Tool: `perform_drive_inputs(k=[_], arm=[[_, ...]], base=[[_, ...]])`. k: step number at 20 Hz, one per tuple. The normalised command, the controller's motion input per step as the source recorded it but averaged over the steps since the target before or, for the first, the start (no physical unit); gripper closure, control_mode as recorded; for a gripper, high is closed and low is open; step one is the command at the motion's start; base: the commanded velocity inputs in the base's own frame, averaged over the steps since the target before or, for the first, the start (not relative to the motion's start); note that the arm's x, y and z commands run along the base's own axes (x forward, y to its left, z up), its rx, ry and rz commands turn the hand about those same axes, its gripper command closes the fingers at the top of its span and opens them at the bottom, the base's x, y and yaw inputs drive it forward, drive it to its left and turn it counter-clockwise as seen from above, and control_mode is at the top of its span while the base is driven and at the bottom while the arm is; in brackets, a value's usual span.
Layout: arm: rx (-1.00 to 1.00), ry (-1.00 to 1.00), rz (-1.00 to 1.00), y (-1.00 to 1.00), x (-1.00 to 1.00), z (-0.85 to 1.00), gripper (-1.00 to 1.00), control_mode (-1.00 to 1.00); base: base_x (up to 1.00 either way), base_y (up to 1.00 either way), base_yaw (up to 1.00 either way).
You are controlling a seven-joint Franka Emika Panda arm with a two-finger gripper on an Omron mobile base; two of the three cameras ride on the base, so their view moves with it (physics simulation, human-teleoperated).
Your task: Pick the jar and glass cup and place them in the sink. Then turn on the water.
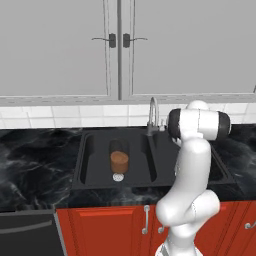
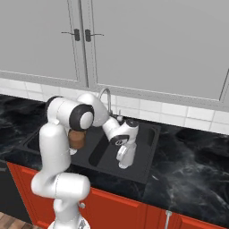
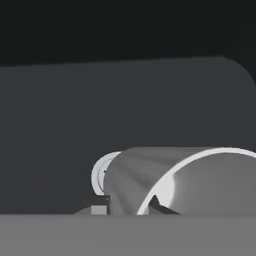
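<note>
Reaching down into the right basin of the black sink (image 2: 150, 147), my pincer (image 2: 123, 164) hangs low in the right base view, its white hand just above the basin floor; from this side I cannot make out the fingers. Left of it in that view, the brown jar (image 2: 77, 140) peeks out behind my elbow, standing in the left basin, with the chrome tap (image 2: 106, 96) rising at the back rim between the two basins. From the left base view, the jar (image 1: 119, 162) stands upright in the left basin beside its round drain (image 1: 118, 177), and my upper arm covers most of the right basin. Seen from my hand, the glass cup (image 3: 172, 181) sits right in front of me, its open rim turned toward the camera, and my fingertips (image 3: 100, 209) stand narrowly apart at its wall; whether they are pressing it I cannot tell. Behind it a round drain (image 3: 101, 173) shows on the dark basin floor.
</note>
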Motion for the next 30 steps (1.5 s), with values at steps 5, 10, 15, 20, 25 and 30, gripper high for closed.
perform_drive_inputs(k=[5,10,15,20,25,30], arm=[[0.00,-0.08,0.07,-0.03,0.06,-0.45,1.00,-1.00],[0.00,-0.06,0.02,0.00,-0.27,-0.08,-1.00,-1.00],[0.00,-0.09,0.00,0.06,-0.86,0.41,-1.00,-1.00],[0.00,-0.02,-0.02,0.12,-0.43,0.91,-1.00,-1.00],[0.00,0.00,0.00,0.00,0.04,1.00,-1.00,-1.00],[0.08,0.00,0.00,0.00,0.12,0.92,-1.00,-1.00]], base=[[0.00,0.00,0.00],[0.00,0.00,0.00],[0.00,0.00,0.00],[0.00,0.00,0.00],[0.00,0.00,0.00],[0.00,0.00,0.00]])
